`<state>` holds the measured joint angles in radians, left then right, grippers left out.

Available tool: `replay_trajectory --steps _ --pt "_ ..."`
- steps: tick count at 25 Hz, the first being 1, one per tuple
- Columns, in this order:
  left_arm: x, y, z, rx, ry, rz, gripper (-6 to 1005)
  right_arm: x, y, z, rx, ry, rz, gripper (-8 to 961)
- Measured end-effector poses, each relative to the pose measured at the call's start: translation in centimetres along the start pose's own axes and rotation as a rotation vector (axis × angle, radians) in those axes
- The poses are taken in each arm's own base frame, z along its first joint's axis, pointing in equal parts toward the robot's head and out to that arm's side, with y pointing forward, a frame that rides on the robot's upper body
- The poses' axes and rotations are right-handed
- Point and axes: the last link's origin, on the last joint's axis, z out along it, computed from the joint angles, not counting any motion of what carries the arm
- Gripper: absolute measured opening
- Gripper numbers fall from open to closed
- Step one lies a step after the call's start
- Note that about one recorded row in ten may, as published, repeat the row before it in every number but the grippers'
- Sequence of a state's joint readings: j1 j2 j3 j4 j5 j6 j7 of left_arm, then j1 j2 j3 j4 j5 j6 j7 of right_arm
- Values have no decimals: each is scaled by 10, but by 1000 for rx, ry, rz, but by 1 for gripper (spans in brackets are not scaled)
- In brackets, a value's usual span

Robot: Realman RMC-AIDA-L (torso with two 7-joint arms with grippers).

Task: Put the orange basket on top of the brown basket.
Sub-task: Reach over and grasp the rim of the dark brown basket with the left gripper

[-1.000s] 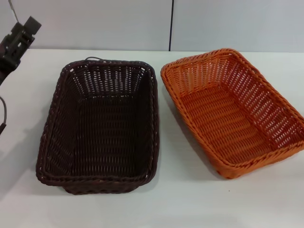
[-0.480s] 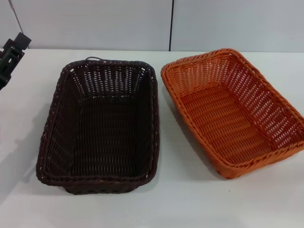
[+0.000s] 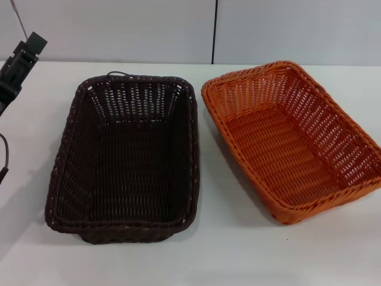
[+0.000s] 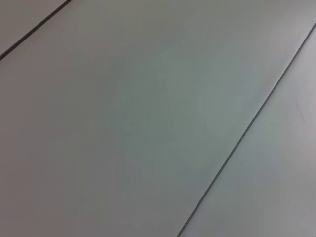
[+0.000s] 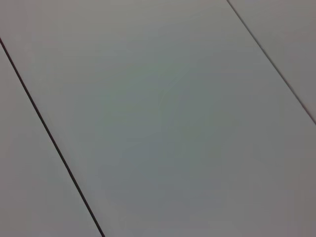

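Observation:
The brown basket (image 3: 126, 158) sits on the white table (image 3: 238, 250), left of centre, empty. The orange basket (image 3: 293, 138) sits beside it on the right, apart from it, slightly turned, empty. My left gripper (image 3: 27, 50) is raised at the far left edge of the head view, well clear of the brown basket. My right gripper is out of the head view. Both wrist views show only plain grey wall panels with dark seams.
A grey panelled wall (image 3: 178, 30) with a dark vertical seam stands behind the table. A thin dark cable (image 3: 5, 156) hangs at the left edge. Bare table runs along the front.
My left gripper dropped toward the left edge half a second ago and has since risen slightly and moved right. The baskets have not moved.

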<state>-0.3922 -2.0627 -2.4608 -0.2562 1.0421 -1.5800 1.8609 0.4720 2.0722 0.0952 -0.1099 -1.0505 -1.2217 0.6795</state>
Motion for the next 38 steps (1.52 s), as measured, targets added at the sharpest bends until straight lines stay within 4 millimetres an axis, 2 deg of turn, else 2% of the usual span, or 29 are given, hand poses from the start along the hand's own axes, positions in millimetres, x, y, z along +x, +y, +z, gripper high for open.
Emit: replay_trajectory --steps 12,23,38 --pt "-2 0 -9 10 1 -29 805 7 0 -5 12 22 20 760" --pt "-3 0 -9 6 -7 -29 803 11 3 -6 13 36 36 760" --pt "-9 2 -7 6 -25 -46 801 16 -2 -8 42 69 34 760"
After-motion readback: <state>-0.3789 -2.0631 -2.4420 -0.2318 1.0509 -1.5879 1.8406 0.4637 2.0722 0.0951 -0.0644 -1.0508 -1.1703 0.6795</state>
